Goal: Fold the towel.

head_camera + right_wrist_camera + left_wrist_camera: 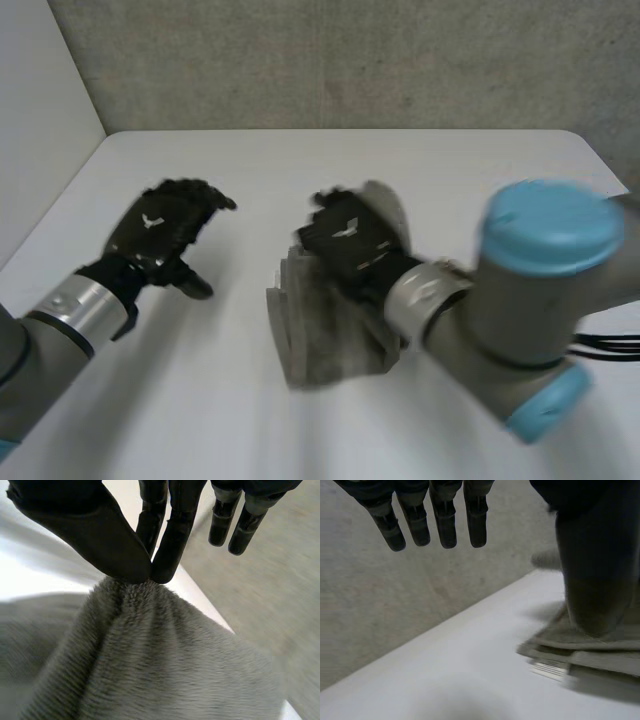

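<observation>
The right hand (350,245) is pinching a raised fold of the grey towel (325,345) between thumb and fingers (172,545), probably to carry it across the layered stack lying mid-way along the worktop (200,400), while the left hand (165,235) is hovering apart at left, fingers straight.

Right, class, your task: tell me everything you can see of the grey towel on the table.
The towel is grey, with a soft, short plush pile. It lies on the white table, folded into several stacked layers, with a small white label showing at one edge. The right hand is over it and pinches a bunch of the top layer between thumb and fingers, so that the cloth rises there in a creased peak. The left hand is open and apart from it.
</observation>
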### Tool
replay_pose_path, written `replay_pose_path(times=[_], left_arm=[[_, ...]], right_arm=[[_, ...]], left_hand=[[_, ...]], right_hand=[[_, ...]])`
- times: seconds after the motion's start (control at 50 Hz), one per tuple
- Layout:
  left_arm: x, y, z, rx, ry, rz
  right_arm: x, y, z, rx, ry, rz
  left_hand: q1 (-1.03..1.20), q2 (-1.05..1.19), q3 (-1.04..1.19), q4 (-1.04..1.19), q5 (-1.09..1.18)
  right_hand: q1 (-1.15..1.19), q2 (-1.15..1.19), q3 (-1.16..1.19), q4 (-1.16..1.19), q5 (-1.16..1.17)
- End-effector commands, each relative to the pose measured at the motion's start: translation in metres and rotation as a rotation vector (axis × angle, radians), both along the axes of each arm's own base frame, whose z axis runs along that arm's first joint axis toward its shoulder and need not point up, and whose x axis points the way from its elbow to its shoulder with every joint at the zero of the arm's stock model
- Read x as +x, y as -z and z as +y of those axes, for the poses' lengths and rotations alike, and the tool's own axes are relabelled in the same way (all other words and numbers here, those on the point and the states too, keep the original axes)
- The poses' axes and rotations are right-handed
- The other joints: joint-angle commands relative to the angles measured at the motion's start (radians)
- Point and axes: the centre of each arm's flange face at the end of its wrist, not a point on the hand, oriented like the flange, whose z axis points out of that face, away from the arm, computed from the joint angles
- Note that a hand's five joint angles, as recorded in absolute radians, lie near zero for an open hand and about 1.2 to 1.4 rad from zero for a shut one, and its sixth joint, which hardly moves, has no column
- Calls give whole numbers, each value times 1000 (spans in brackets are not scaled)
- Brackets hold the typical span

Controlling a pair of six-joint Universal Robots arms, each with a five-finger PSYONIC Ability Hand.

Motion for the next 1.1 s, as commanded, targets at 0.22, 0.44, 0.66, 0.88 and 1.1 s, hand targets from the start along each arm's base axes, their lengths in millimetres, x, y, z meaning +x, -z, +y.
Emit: replay_pose_path(times=[0.22,0.44,0.66,0.88,1.1], left_arm=[[23,-54,-33,-96,-88,151],[16,-44,-37,-61,-68,154],[-29,-51,-28,-34,29,233],[-81,-23,-15,78,132,239],[-85,20,24,294,167,133]], right_arm=[[45,26,42,-7,-155,-96],[22,37,35,57,-85,-47],[-54,-30,-28,98,248,-290],[-101,-6,-54,264,452,-254],[-127,15,-61,305,535,-202]], left_hand=[[-88,-36,-45,-56,1],[-86,-33,-45,-56,4],[-83,-30,-45,-56,6],[-71,-18,-45,-56,18],[43,96,-45,-56,132]], right_hand=[[87,76,-33,-53,63],[-1135,-1145,-33,-53,-1159],[-1135,-1145,-33,-53,-1159],[-1135,-1145,-33,-53,-1159],[-1135,-1145,-33,-53,-1159]])
